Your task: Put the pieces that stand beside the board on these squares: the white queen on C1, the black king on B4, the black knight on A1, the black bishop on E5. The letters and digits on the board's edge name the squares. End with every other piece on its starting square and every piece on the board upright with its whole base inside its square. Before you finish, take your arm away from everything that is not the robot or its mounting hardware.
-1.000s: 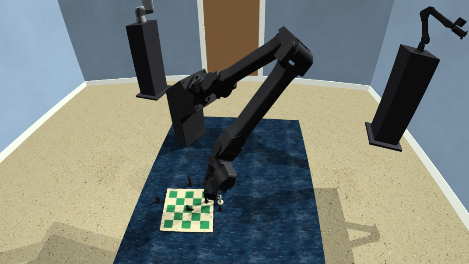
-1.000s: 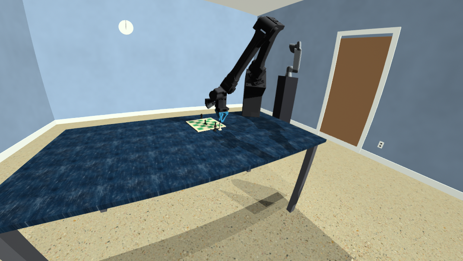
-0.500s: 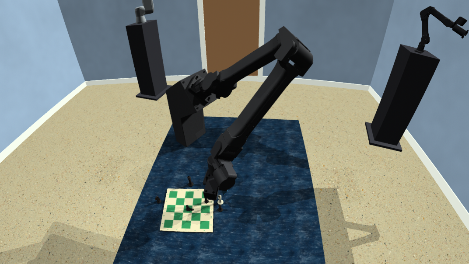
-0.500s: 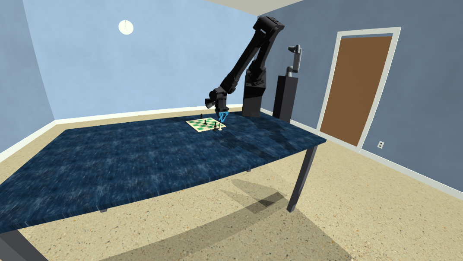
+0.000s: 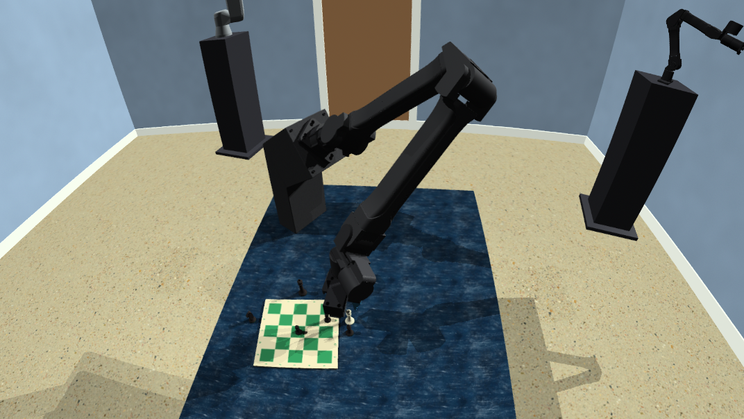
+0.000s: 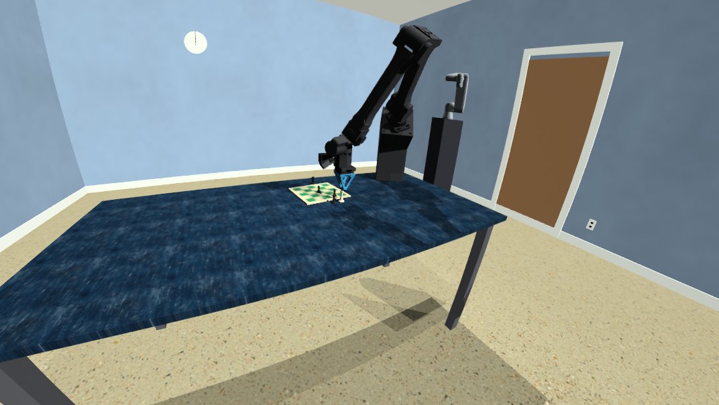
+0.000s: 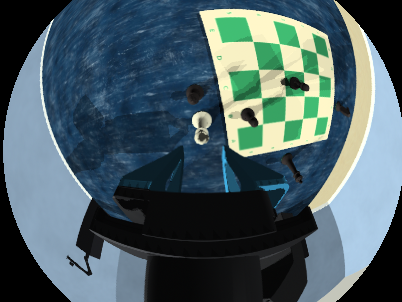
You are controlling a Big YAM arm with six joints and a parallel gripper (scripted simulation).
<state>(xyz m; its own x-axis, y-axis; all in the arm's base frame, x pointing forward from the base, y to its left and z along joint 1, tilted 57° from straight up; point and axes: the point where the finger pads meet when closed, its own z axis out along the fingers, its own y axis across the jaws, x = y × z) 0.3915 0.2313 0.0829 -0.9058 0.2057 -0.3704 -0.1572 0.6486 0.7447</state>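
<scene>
The green and cream board [image 5: 298, 336] lies on the blue table top. The white queen [image 5: 349, 315] stands upright just off the board's right edge, and it shows in the wrist view [image 7: 200, 129]. A black piece [image 5: 350, 330] stands close beside it. My gripper [image 5: 338, 309] hovers above the queen, partly open and empty, with its blue fingertips short of the queen. Two black pieces stand on the board, one [image 5: 327, 317] near the right edge and one [image 5: 298, 329] near the middle. Two more black pieces stand off the board, one [image 5: 300, 286] behind it and one [image 5: 250, 316] to its left.
The arm's black base block [image 5: 296, 177] stands on the table behind the board. Two black pedestals [image 5: 234, 88] [image 5: 640, 156] with small arms stand on the floor beyond the table.
</scene>
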